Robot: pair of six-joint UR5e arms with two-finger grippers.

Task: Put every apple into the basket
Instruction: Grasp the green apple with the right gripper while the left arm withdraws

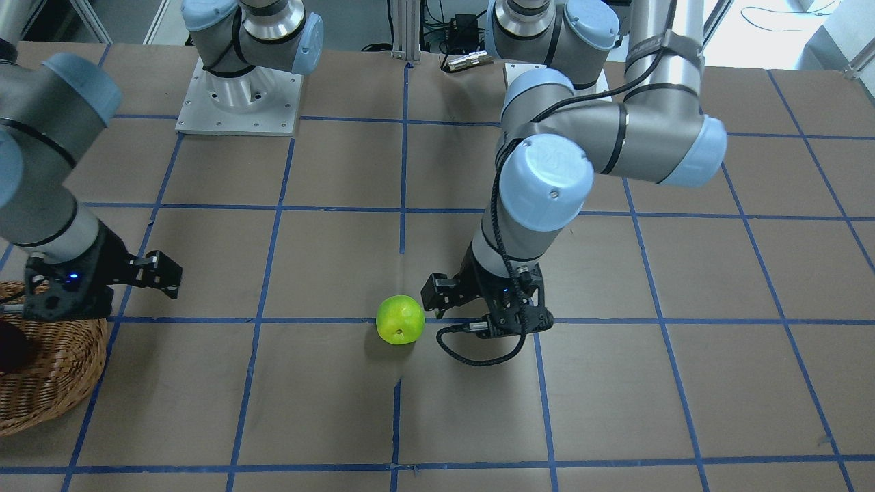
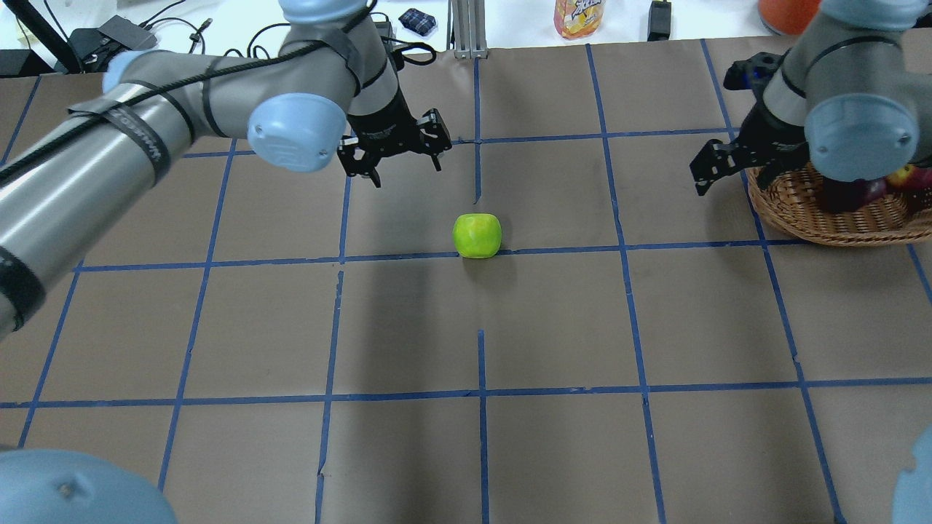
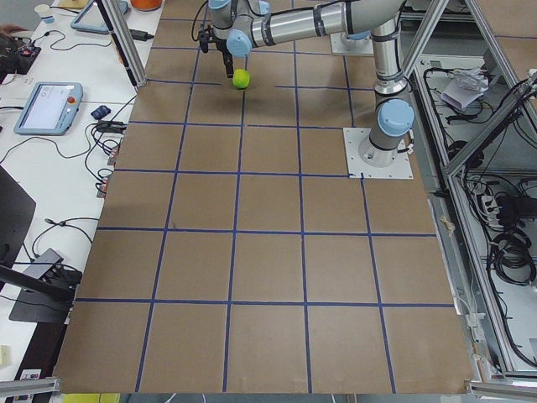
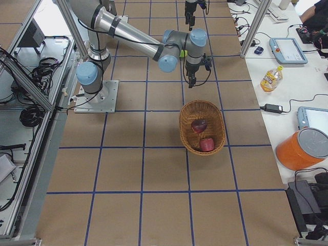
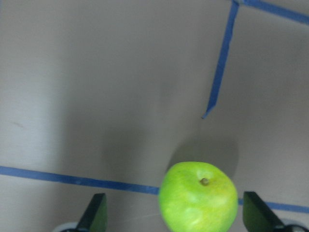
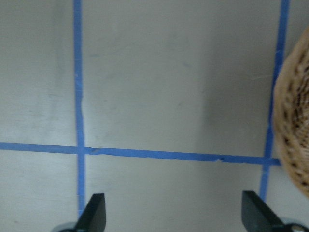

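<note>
While two apples already lie in the wicker basket (image 4: 183, 121), the dark maroon apple (image 4: 199, 125) toward the end nearer the robot's right arm and the red apple (image 4: 207, 144) just beyond it, the yellow-green apple (image 2: 477, 235) sits alone near the middle of the tabletop (image 2: 553, 327). It rests on one of the blue tape lines (image 2: 408, 255) of the brown surface, stem dimple turned upward, well apart from the basket. The left gripper (image 2: 404, 169) hangs near this apple with its jaws spread wide and nothing between them touching. From the left wrist view the fruit shows low in the frame between the two dark fingertips (image 5: 96, 215), closer to the one on that view's right, with a gap on either side. How high the gripper stands above the tabletop is hard to judge, though it seems to be above the apple's level. The right gripper (image 1: 163, 275) is over bare tabletop just beside the basket's rim, likewise spread and holding nothing. Its wrist view shows only crossing tape lines and a sliver of woven wicker at the edge.
</note>
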